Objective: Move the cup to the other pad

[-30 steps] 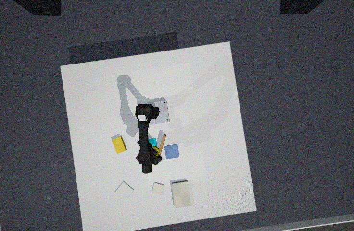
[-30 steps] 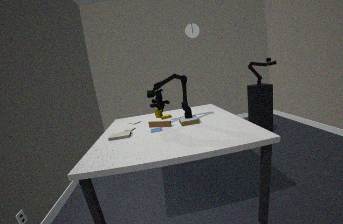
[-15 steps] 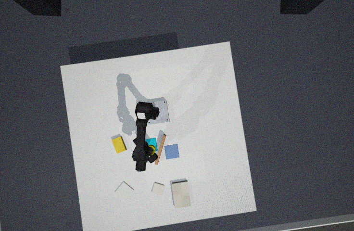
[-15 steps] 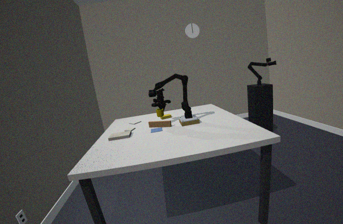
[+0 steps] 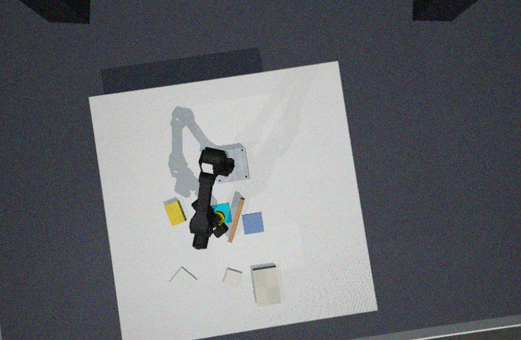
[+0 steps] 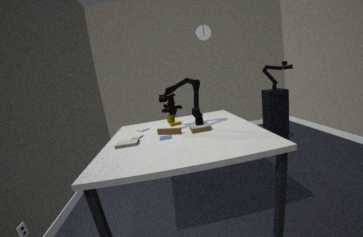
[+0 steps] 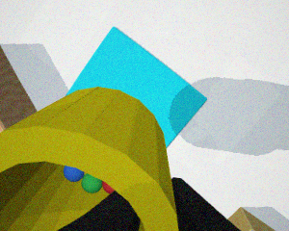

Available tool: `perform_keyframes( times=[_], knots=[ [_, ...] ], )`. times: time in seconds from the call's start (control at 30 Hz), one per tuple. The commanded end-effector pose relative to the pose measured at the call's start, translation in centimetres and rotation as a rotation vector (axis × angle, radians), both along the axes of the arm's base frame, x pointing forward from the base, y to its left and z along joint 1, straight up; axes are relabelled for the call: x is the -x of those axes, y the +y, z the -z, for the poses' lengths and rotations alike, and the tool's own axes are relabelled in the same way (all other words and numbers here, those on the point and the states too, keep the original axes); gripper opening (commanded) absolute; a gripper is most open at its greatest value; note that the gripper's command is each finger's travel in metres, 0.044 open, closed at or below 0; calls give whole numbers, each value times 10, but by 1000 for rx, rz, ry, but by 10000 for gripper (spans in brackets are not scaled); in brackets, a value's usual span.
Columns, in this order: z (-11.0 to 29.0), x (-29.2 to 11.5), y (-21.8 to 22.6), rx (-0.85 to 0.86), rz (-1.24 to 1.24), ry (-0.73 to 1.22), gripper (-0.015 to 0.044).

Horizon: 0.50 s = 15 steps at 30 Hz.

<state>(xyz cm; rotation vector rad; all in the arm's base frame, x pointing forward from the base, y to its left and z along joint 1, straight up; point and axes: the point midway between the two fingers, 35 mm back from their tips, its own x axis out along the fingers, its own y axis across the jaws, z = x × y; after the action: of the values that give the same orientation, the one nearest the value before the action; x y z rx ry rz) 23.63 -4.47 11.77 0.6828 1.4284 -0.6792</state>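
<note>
My gripper is shut on the yellow cup and holds it upright a little above the white table. Blue, green and red marbles lie inside the cup. The cyan pad lies under and just beyond the cup, and the cup's shadow falls on one of its corners. The blue pad lies on the far side of a wooden bar. In the exterior view the cyan pad is hidden.
A yellow block lies on the other side of the arm. A flat beige block, a small beige tile and a thin angle piece lie nearer the table's edge. A second arm stands on a black pedestal off the table.
</note>
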Motion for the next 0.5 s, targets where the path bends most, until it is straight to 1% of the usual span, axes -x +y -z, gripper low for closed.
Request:
perform_keyframes(
  times=[0.0, 0.47],
  knots=[
    [5, 1, -1, -6, -5, 4, 0],
    [22, 0, -2, -6, -5, 4, 0]
  ],
)
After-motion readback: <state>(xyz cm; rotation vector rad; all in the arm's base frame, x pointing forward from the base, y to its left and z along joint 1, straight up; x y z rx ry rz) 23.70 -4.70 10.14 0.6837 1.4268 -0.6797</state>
